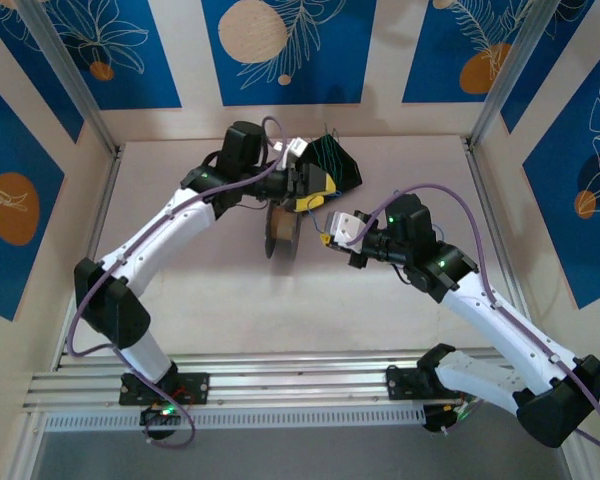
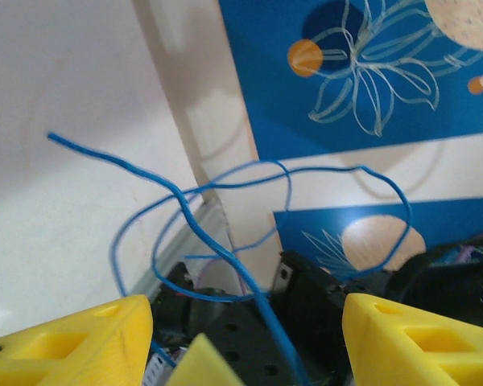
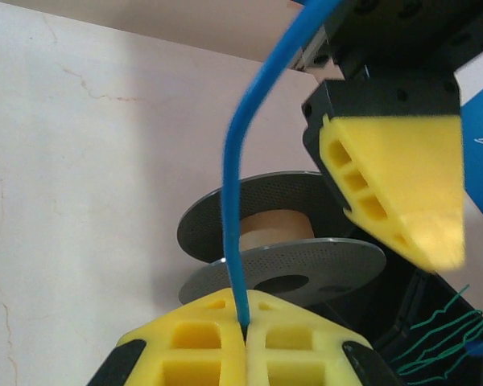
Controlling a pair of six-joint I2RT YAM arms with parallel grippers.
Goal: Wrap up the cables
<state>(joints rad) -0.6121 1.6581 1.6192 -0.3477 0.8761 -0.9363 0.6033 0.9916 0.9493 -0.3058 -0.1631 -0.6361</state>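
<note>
Near the middle of the bench (image 1: 230,300), well above and to the right of a bare-cored spool (image 3: 306,261), the right end effector (image 3: 245,326) has its yellow fingers pressed together, pinching one blue cable (image 3: 233,161) that rises from them toward the left arm. The left end effector (image 2: 245,322) stands spread, and the blue cable's loose loops pass between its fingers ungripped. To wind well, the right pinch probably needs to be firm and close to the spool's core, while the left takes the cable farther along and draws it taut so the loops cannot tangle. Counted: one spool, one blue cable in play, one black bin (image 1: 345,165) holding several green cables (image 3: 439,342) too fine to number, and two end effectors.
</note>
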